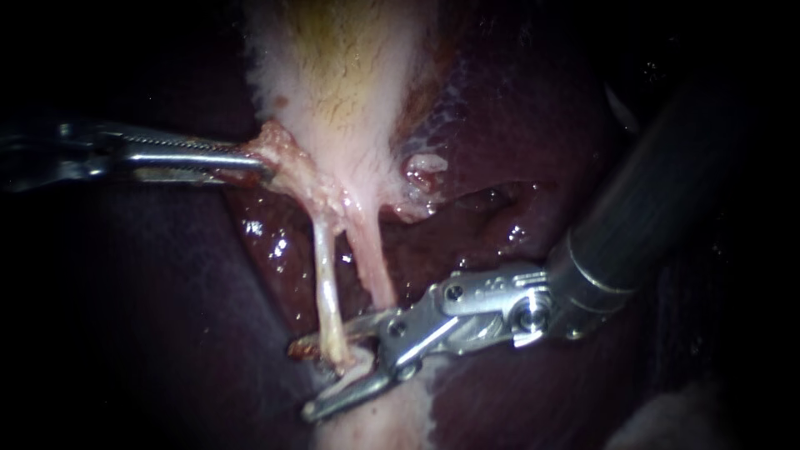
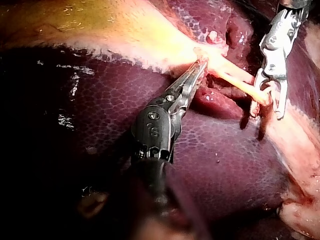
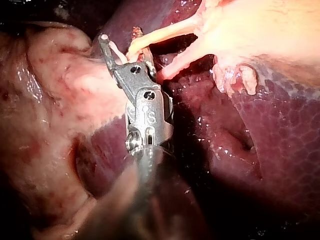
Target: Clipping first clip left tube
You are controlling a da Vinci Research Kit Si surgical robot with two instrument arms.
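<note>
Liver (image 1: 533, 142) is seen dark red across most of the field. Pale gallbladder (image 1: 342, 75) is seen coming down from above and narrowing to a neck. Left instrument (image 1: 260, 162) is noted at that neck, jaws clamped on the gallbladder tissue and drawing it sideways, so two strands are stretched downward from it. Right instrument (image 1: 321, 377) is seen low in the field, jaws apart and straddling the lower end of the left tube (image 1: 327, 279). The same is shown from the left wrist view, where the tube is seen between the spread jaws of the right instrument (image 2: 267, 102). Right tube (image 1: 372, 262), pinker, is seen just beside the left tube, passing behind the jaw hinge and outside the gap. No clip is made out on either tube yet; step is judged as positioning before closure. For a good clip, tension should be held by the left instrument, and the left tube should be seated fully across both jaws, square to them. The right tube and liver surface should be kept clear, and jaw tips should be seen past the tube before closing.
</note>
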